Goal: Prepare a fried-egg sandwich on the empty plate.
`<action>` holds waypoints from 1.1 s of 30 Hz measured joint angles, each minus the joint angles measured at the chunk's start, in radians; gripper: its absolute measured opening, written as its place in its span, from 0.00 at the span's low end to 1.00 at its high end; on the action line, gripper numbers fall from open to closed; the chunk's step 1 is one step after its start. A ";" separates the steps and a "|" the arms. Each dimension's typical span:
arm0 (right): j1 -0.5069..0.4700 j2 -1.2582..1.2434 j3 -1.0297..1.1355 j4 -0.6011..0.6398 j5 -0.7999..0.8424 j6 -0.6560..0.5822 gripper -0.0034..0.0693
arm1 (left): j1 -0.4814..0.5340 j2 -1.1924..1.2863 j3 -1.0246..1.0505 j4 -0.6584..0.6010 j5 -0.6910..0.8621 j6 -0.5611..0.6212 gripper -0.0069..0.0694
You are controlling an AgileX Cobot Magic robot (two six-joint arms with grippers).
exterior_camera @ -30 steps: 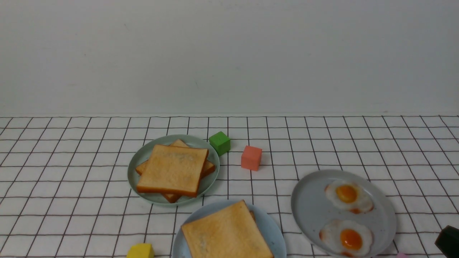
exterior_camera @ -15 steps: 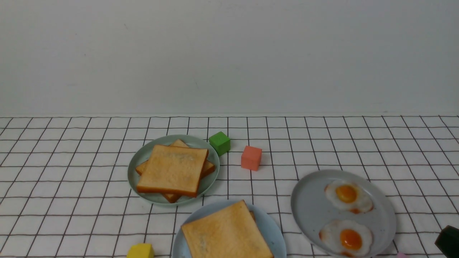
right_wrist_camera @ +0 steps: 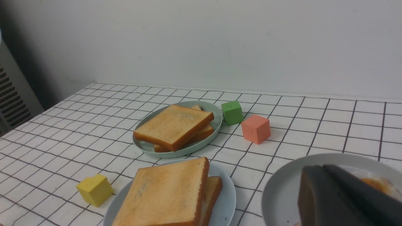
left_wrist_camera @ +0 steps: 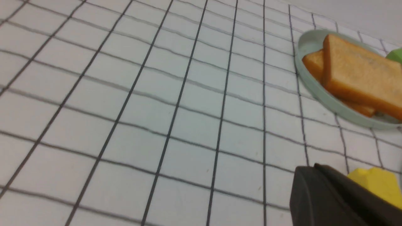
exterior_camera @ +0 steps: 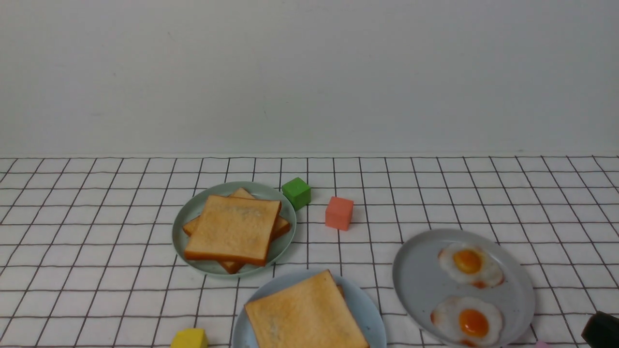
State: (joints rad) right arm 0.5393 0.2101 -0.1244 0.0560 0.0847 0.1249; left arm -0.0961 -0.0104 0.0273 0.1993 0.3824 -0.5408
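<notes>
The pale sky-blue plate (exterior_camera: pixel 363 305) sits at the front middle and bears two stacked golden toast slices (exterior_camera: pixel 305 314). The right wrist view shows the plate (right_wrist_camera: pixel 225 201) and the stack (right_wrist_camera: pixel 166 192); I cannot tell whether an egg lies between the slices. My right gripper (right_wrist_camera: pixel 323 167) is shut and empty, above the near side of the grey plate (right_wrist_camera: pixel 282 188). Only its dark tip (exterior_camera: pixel 602 328) shows in the front view's bottom right corner. My left gripper (left_wrist_camera: pixel 314 166) is shut and empty, low over the cloth beside a yellow cube (left_wrist_camera: pixel 377 185).
The grey plate (exterior_camera: pixel 418 280) holds two loose fried eggs (exterior_camera: pixel 469 265) (exterior_camera: pixel 468 321). A pale green plate (exterior_camera: pixel 193 212) holds a pile of toast (exterior_camera: pixel 234 227). A green cube (exterior_camera: pixel 296 193), a salmon cube (exterior_camera: pixel 339 212) and the yellow cube (exterior_camera: pixel 189 338) stand on the checked cloth.
The right gripper's tip has sunk slightly toward the bottom right corner of the front view. My left gripper has moved lower and sideways. Nothing on the table has moved.
</notes>
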 joint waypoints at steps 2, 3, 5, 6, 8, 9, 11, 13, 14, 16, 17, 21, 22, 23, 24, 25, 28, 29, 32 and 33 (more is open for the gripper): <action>0.000 0.000 0.000 0.000 0.000 0.000 0.09 | 0.000 0.000 0.000 0.000 -0.014 0.001 0.07; 0.000 0.000 0.000 0.000 0.000 0.000 0.09 | 0.000 0.000 0.001 0.000 -0.020 0.002 0.07; 0.000 0.000 0.000 0.000 0.000 0.000 0.10 | 0.000 0.000 0.001 0.000 -0.021 0.002 0.07; 0.000 0.000 0.000 0.000 0.000 0.000 0.10 | 0.000 0.000 0.001 0.000 -0.021 0.002 0.07; 0.000 0.000 0.000 0.000 0.000 0.000 0.11 | 0.000 0.000 0.001 0.000 -0.021 0.002 0.07; 0.000 0.000 0.000 0.000 0.000 0.000 0.11 | 0.000 0.000 0.001 0.000 -0.023 0.002 0.07; 0.000 0.000 0.000 0.000 0.000 0.000 0.11 | 0.000 0.000 0.001 0.000 -0.024 0.002 0.07; 0.000 0.000 0.000 0.000 0.000 0.000 0.12 | 0.000 0.000 0.001 0.000 -0.025 0.002 0.08; 0.000 0.000 0.000 0.000 0.000 0.000 0.12 | 0.000 0.000 0.001 0.000 -0.025 0.002 0.08; 0.000 0.000 0.000 0.000 0.000 0.000 0.12 | 0.000 0.000 0.001 0.000 -0.026 0.002 0.08; 0.000 0.000 0.000 0.000 0.000 0.000 0.13 | 0.000 0.000 0.001 0.000 -0.026 0.002 0.08; 0.000 0.000 0.002 0.000 0.000 0.000 0.13 | 0.000 0.000 0.001 0.000 -0.028 0.002 0.09; 0.000 0.000 0.003 0.000 0.000 0.000 0.13 | 0.000 0.000 0.001 0.000 -0.028 0.002 0.09; 0.000 -0.003 0.004 0.000 0.001 0.000 0.14 | 0.000 0.000 0.001 0.000 -0.028 0.002 0.09; -0.001 -0.011 0.005 0.000 0.003 0.000 0.14 | 0.000 0.000 0.001 0.000 -0.028 0.002 0.09; -0.006 -0.027 0.008 0.000 0.007 0.000 0.14 | 0.000 0.000 0.001 0.000 -0.028 0.002 0.10; -0.058 -0.086 0.010 0.000 0.031 -0.022 0.14 | 0.000 0.000 0.001 0.000 -0.028 0.002 0.10; -0.088 -0.106 0.010 0.000 0.049 -0.029 0.14 | 0.000 0.000 0.001 0.000 -0.028 0.002 0.10; -0.184 -0.156 0.011 0.000 0.143 -0.039 0.14 | 0.000 0.000 0.001 0.000 -0.028 0.002 0.10; -0.230 -0.178 0.015 0.000 0.202 -0.045 0.14 | 0.000 0.000 0.001 0.000 -0.028 0.002 0.11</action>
State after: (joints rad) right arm 0.3089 0.0324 -0.1092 0.0560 0.2865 0.0801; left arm -0.0961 -0.0104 0.0285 0.1993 0.3548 -0.5388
